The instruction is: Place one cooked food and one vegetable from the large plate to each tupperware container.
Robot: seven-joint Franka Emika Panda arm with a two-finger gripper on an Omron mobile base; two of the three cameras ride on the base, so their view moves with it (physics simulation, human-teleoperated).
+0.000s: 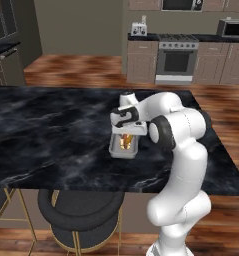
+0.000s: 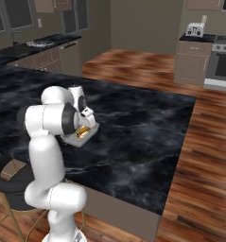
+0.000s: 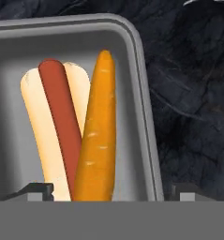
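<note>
Where the hand view looks straight down into a tub [image 3: 141,70], a hot dog [image 3: 57,122] and a carrot [image 3: 97,136] lie side by side on its floor, touching along their length. Both run parallel to the tub's long wall, their long axes going from the bottom of that view to its top. The carrot narrows toward the top of the view, its tip near the tub's far rounded corner; its thick end sits at the bottom, between the fingertips [image 3: 38,191]. The hot dog's sausage lies in a pale bun, just left of the carrot.

The gripper [image 3: 108,192] has its jaws spread wide, one tip over the tub floor left of the bun, the other outside the tub's right wall over the counter [image 3: 193,93]. It grips nothing; whether the tips touch anything I cannot tell.

In the base views the tub [image 1: 124,148] rests on the black marble counter [image 1: 51,130] near its front edge, with the gripper [image 1: 125,134] directly above it.
</note>
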